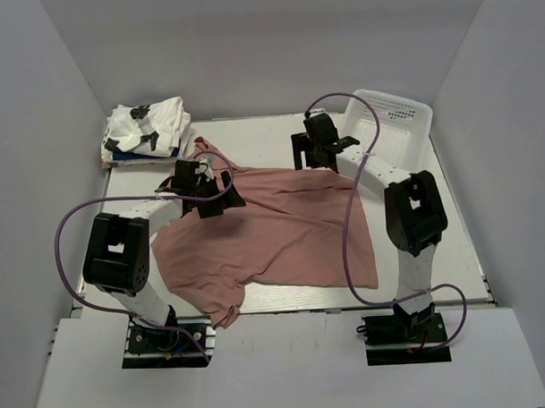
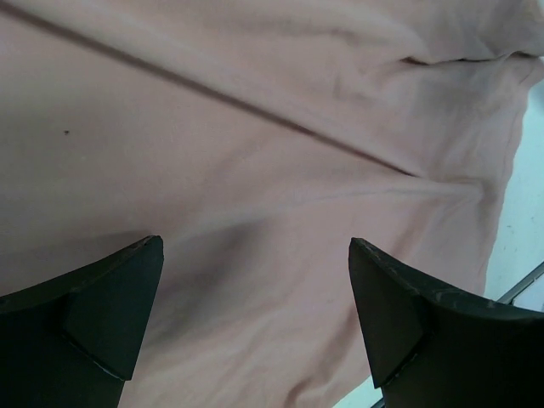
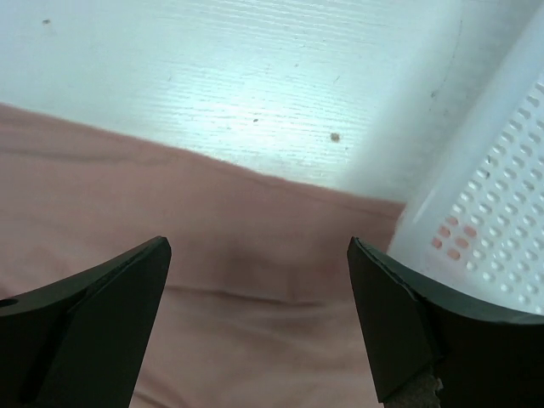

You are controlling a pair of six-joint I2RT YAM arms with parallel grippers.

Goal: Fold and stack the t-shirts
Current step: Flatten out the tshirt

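White t-shirt (image 1: 146, 124), black print (image 1: 141, 111) illegible

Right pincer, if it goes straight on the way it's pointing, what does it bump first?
Probably the pink t-shirt: its edge lies right in the gap of the open right pincer. The white basket sits off to one side, out of line. Depth is hard to judge.

Plain white walls (image 1: 267, 43); pale table (image 1: 261, 140)
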